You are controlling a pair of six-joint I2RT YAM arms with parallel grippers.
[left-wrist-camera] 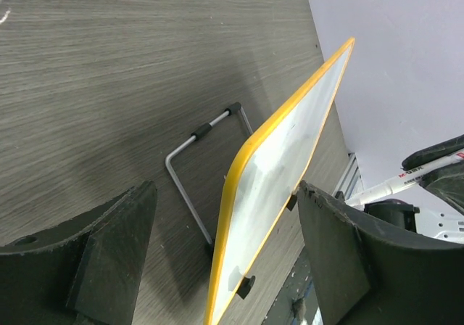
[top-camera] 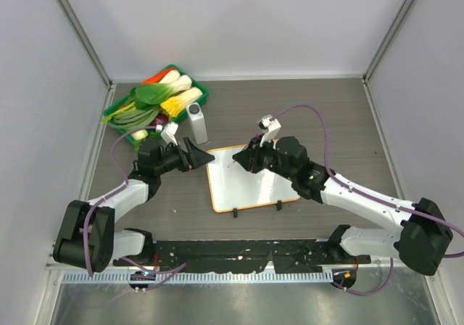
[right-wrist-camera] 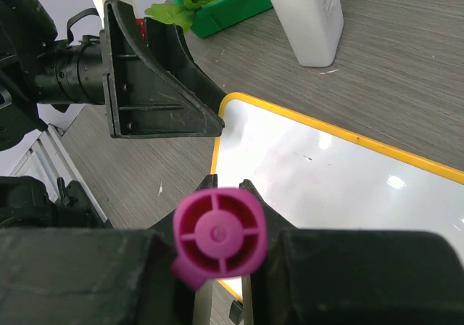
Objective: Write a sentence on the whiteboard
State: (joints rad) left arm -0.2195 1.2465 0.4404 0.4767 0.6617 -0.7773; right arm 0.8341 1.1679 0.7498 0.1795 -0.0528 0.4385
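The whiteboard (top-camera: 250,180) stands tilted mid-table, orange-framed, its two black clip feet on the near edge. No writing shows on it, only faint smudges. My right gripper (top-camera: 244,159) hovers over the board's far left part, shut on a marker whose magenta end cap (right-wrist-camera: 220,236) fills the right wrist view. The white barrel of the marker (left-wrist-camera: 395,183) shows in the left wrist view. My left gripper (top-camera: 203,155) is open at the board's far left corner. In the left wrist view the board (left-wrist-camera: 283,173) lies between its spread fingers (left-wrist-camera: 119,231), untouched.
A green tray (top-camera: 119,111) of toy vegetables stands at the far left. A white bottle (top-camera: 196,123) stands beside it, just beyond the board. A bent grey wire stand (left-wrist-camera: 190,176) props the board up from behind. Grey walls close three sides.
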